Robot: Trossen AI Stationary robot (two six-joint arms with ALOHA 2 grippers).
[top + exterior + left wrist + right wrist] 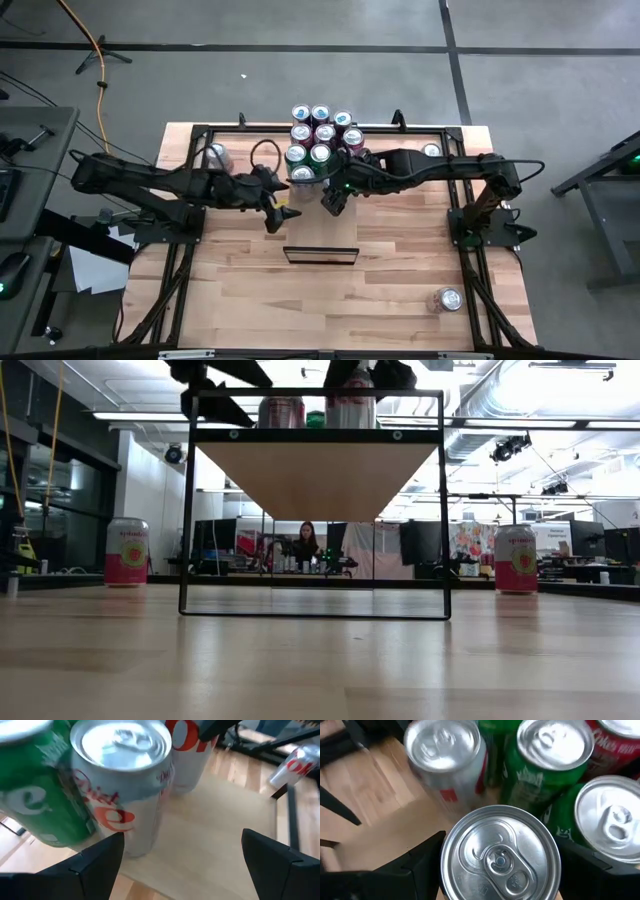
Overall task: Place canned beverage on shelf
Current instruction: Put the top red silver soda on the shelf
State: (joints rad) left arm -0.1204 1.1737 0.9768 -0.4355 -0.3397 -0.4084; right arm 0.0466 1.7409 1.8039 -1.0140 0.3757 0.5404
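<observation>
On the worktop [250, 290], at its middle: shelf [320, 225], pale and narrow, dark frame at the near short end. Crowded at the shelf's far end: cluster of cans [320, 135], upright, packed side by side, red, green and silver.

Over the near edge of that cluster: right gripper [335, 200], jaws clamped on a silver-topped can [500, 855], one finger on each side of it, lid up and level. Just beyond it: more lids, green cans and a silver one with red print. Seen level across the worktop: held can upright, base down at the shelf's top surface; cannot tell whether resting on it.

Beside the right gripper, at the shelf's left edge: left gripper [278, 208], jaws wide apart, holding nothing. Just ahead of its fingers: Diet Coke can [125, 785], upright near the shelf's edge, touching a green can [35, 795].

Well apart from the shelf: a stray can [448, 299] at the worktop's near right, another [215, 155] far left, a third [430, 150] far right.

Far behind, beneath the shelf in the low view: a seated person [303, 545].
</observation>
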